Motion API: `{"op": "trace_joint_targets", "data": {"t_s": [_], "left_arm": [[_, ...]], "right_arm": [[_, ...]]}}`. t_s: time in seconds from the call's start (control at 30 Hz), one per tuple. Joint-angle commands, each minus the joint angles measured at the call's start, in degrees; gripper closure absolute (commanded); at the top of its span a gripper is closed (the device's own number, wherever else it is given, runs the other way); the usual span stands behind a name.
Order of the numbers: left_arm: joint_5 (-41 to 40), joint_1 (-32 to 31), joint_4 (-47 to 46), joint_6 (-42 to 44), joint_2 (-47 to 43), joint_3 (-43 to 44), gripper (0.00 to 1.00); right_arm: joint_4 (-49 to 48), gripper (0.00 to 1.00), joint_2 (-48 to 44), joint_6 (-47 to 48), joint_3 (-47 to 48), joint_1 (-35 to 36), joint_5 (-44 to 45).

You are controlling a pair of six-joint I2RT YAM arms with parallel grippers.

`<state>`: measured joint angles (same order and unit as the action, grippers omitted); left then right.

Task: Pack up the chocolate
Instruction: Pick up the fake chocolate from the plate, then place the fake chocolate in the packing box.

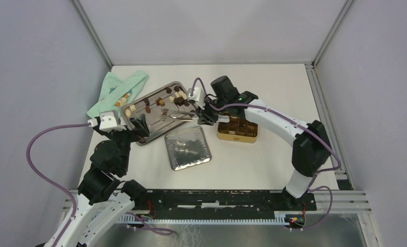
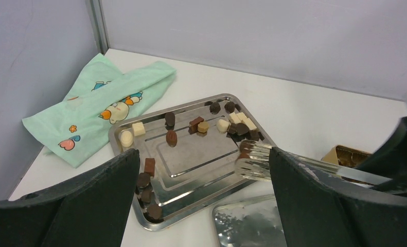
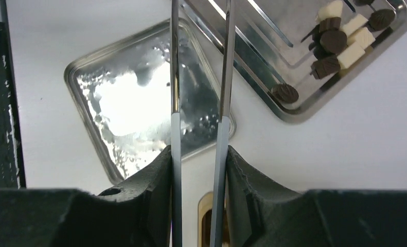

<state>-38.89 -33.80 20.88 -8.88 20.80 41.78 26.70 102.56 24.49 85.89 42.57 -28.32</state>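
Chocolate (image 1: pixel 180 96) pieces, dark, light brown and cream, lie scattered on a steel tray (image 1: pixel 157 119). More pieces fill a gold tin (image 1: pixel 237 129) to its right. My right gripper (image 1: pixel 205 114) is shut on metal tongs (image 1: pixel 179 115), whose tips reach over the tray's right part. In the right wrist view the fingers (image 3: pixel 155 175) press the two tong arms (image 3: pixel 175 77), and the tong tips run out of frame. My left gripper (image 1: pixel 137 128) stands open over the tray's near-left corner, holding nothing. Its view shows the tong tips (image 2: pixel 255 162) beside dark chocolate (image 2: pixel 240 128).
A silver lid (image 1: pixel 188 148) lies upside down in front of the tray, between the arms. A mint-green printed cloth (image 1: pixel 116 92) lies at the back left, touching the tray's corner. Grey walls close in the white table on three sides.
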Motion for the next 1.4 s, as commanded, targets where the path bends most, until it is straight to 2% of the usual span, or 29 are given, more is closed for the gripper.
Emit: {"op": "trace_joint_targets", "data": {"t_s": [0.0,0.4,0.6,0.8,1.03,1.37], "left_arm": [[0.0,0.4,-2.2,2.6,0.6,-0.5,0.00],[0.4,0.5,-1.8,2.5,1.6,-0.4,0.00],[0.4,0.4,-1.7,2.5,1.4,-0.3,0.00],[1.8,0.5,-1.8,2.2,1.7,-0.3,0.00],[2.7,0.5,-1.6,2.0,2.3,-0.1,0.00],[2.9,0.5,-1.6,2.0,2.1,-0.1,0.00]], "right_arm": [[-2.7,0.86,-11.3,3.5,-6.6,-4.0,-6.2],[2.6,0.87,-37.8,9.9,-29.0,-23.3,-12.3],[10.5,0.87,-46.9,15.5,-36.4,-34.8,-12.9],[23.4,0.87,-51.6,26.6,-38.0,-45.8,-9.9],[29.2,0.87,-53.2,31.3,-39.9,-48.1,-6.6],[27.5,0.83,-51.6,31.0,-41.7,-48.3,-5.1]]}}
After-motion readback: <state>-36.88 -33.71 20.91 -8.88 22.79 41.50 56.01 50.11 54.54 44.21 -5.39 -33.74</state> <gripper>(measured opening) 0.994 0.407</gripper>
